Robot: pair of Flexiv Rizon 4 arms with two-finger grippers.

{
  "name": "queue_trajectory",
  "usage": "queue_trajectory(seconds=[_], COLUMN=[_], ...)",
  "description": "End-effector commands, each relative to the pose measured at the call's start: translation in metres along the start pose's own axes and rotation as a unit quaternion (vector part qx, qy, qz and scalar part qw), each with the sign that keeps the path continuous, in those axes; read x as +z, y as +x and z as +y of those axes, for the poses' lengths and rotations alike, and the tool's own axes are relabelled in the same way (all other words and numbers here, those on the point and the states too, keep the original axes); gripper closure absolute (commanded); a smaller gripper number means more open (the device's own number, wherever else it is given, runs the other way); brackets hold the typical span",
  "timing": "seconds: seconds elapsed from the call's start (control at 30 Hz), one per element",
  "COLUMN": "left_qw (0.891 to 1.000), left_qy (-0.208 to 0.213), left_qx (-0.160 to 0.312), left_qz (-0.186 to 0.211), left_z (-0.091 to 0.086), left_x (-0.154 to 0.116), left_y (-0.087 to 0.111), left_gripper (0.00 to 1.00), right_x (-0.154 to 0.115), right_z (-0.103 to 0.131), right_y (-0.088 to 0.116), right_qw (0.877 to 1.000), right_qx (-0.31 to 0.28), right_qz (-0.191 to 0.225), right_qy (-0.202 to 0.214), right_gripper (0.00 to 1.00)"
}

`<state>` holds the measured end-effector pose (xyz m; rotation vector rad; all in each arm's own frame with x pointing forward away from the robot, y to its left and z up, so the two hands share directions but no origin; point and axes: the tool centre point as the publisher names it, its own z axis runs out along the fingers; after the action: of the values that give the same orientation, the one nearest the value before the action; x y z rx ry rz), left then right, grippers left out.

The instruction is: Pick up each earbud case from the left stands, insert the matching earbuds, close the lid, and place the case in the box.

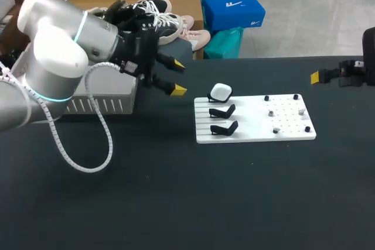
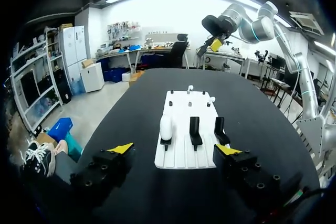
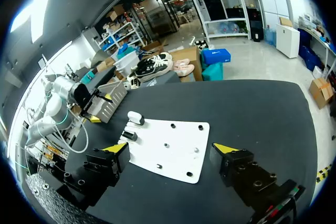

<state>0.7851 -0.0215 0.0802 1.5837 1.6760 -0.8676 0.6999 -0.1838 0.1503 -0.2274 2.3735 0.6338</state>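
Earbud case (image 1: 220, 92), white, lid shut: sits on the far stand (image 1: 214, 98) of three, at about 10 o'clock on the white board (image 1: 246, 136). The other two black stands (image 1: 223, 111) are bare.

Left gripper (image 1: 177, 77): released, fingers spread wide, nothing between them. In the head view it hangs at roughly 9 o'clock from the case, near but clearly apart. The left wrist view shows the case ahead of the fingers, offset toward the left one.

Right gripper (image 3: 170, 148): also released, parked well off at 3 o'clock beyond the board.

Small earbuds (image 1: 271, 112) lie on the board's 3 o'clock half. Grey box (image 1: 117, 105) is at 9 o'clock, behind the left arm.

Judgement: step in hand is the approach to the case.
- Centre the case between the fingers before advancing, since it is off-centre now.
- Clamp on the case body above the stand, not on the stand itself.
- Lift it clear of the cradle before moving sideways, or the board may drag.
- Keep the near finger clear of the middle stand.
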Motion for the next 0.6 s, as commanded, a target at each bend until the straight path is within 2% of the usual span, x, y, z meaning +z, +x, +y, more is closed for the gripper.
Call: queue_trajectory(seconds=[0.03,0.1,0.17,0.37,0.5,0.53,0.57,0.6], left_qw=[1.0,1.0,1.0,0.999,0.999,0.999,0.999,0.999], left_qy=[0.018,0.014,0.003,0.002,0.011,0.013,0.013,0.014], left_qx=[-0.002,-0.01,-0.02,-0.026,-0.038,-0.037,-0.036,-0.035], left_qz=[-0.006,-0.011,-0.013,-0.019,-0.025,-0.026,-0.027,-0.028], left_z=[0.007,0.009,0.012,0.016,0.018,0.017,0.016,0.015], left_x=[0.016,0.023,0.031,0.046,0.049,0.05,0.051,0.052], left_y=[0.0,0.0,0.0,0.002,0.001,0.0,0.0,-0.001], left_gripper=[0.0,0.0,0.09,0.18,0.16,0.19,0.29,0.34], right_x=[0.0,0.0,0.0,0.0,0.0,0.0,0.0,0.0], right_z=[-0.002,-0.002,-0.002,-0.002,-0.002,-0.002,-0.002,-0.002], right_y=[0.0,0.0,0.0,0.0,0.0,0.0,0.0,0.0], right_qw=[1.0,1.0,1.0,1.0,1.0,1.0,1.0,1.0], right_qx=[-0.001,-0.001,-0.001,-0.001,-0.001,-0.001,-0.001,-0.001], right_qz=[0.001,0.001,0.001,0.001,0.001,0.001,0.001,0.001], right_qy=[-0.003,-0.003,-0.003,-0.003,-0.003,-0.003,-0.003,-0.003], right_gripper=[0.0,0.0,0.0,0.0,0.0,0.0,0.0,0.0])
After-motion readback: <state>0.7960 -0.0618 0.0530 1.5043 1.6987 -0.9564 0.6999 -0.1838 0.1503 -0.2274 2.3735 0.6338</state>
